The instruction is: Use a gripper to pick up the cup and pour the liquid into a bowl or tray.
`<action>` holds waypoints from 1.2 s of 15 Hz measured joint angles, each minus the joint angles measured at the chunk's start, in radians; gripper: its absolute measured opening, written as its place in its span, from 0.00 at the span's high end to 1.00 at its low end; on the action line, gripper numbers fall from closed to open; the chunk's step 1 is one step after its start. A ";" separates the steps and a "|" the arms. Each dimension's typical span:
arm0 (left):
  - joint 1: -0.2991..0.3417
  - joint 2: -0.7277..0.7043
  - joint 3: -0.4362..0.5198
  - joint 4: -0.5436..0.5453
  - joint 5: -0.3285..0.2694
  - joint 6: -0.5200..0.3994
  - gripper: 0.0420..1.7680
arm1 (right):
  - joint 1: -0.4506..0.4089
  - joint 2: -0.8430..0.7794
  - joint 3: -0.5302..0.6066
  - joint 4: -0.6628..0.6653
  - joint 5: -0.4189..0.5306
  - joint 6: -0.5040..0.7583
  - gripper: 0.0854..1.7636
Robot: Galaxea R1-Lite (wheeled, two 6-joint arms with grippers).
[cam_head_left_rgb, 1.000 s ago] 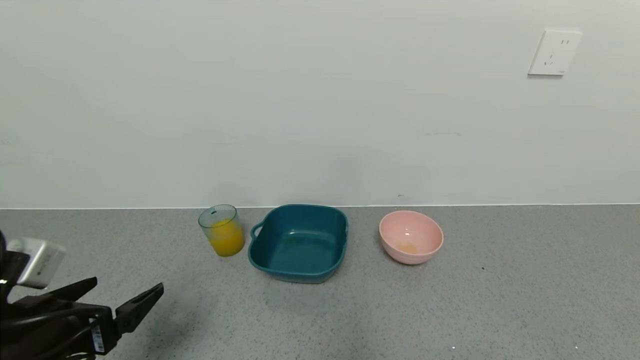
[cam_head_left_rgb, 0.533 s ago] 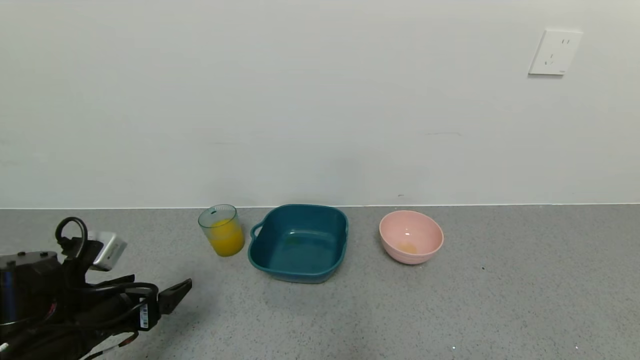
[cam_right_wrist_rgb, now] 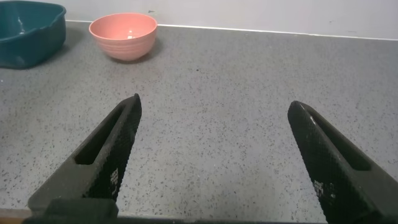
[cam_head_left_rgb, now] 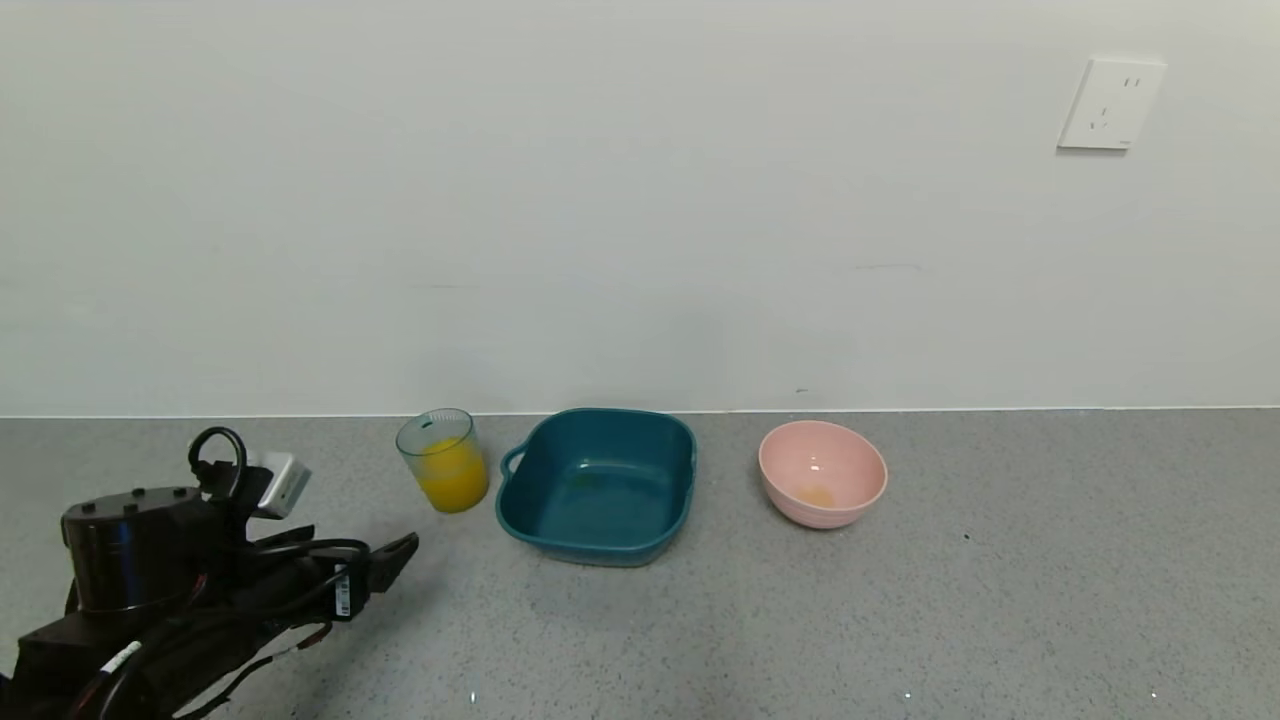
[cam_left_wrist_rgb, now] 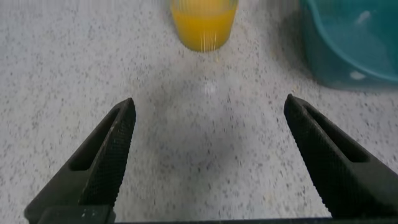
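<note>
Head view – left gripper (cam_head_left_rgb: 395,560): low over the grey counter (cam_head_left_rgb: 900,620), short of the cup (cam_head_left_rgb: 443,461), not touching it.
Head view – cup: upright near the wall, holding orange liquid (cam_head_left_rgb: 452,484); just beside the handle side of the teal tray (cam_head_left_rgb: 598,487).
Head view – pink bowl (cam_head_left_rgb: 822,473): on the tray's far side, apart from it.
Left wrist view – left gripper (cam_left_wrist_rgb: 208,158): fingers (cam_left_wrist_rgb: 109,155) spread wide, nothing held; cup (cam_left_wrist_rgb: 204,22) ahead, centred between them; tray (cam_left_wrist_rgb: 351,40) beside it.
Right wrist view – right gripper (cam_right_wrist_rgb: 211,158): fingers spread wide, nothing held, over bare counter; pink bowl (cam_right_wrist_rgb: 123,35) and tray (cam_right_wrist_rgb: 28,34) well ahead.
</note>
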State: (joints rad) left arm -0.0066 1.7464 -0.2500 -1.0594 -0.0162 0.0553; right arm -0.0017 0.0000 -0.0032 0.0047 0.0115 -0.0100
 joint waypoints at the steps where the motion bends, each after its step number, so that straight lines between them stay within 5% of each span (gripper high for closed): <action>1: -0.001 0.033 0.001 -0.055 0.000 0.002 0.03 | 0.000 0.000 0.000 0.000 0.000 0.000 0.03; 7: -0.009 0.256 -0.024 -0.294 -0.002 0.018 0.03 | 0.000 0.000 0.000 0.000 0.000 0.000 0.03; 18: -0.012 0.423 -0.248 -0.227 -0.004 0.027 0.03 | 0.000 0.000 0.000 0.000 0.000 0.000 0.03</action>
State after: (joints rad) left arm -0.0187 2.1691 -0.4983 -1.2864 -0.0200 0.0821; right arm -0.0017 0.0000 -0.0032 0.0047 0.0115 -0.0104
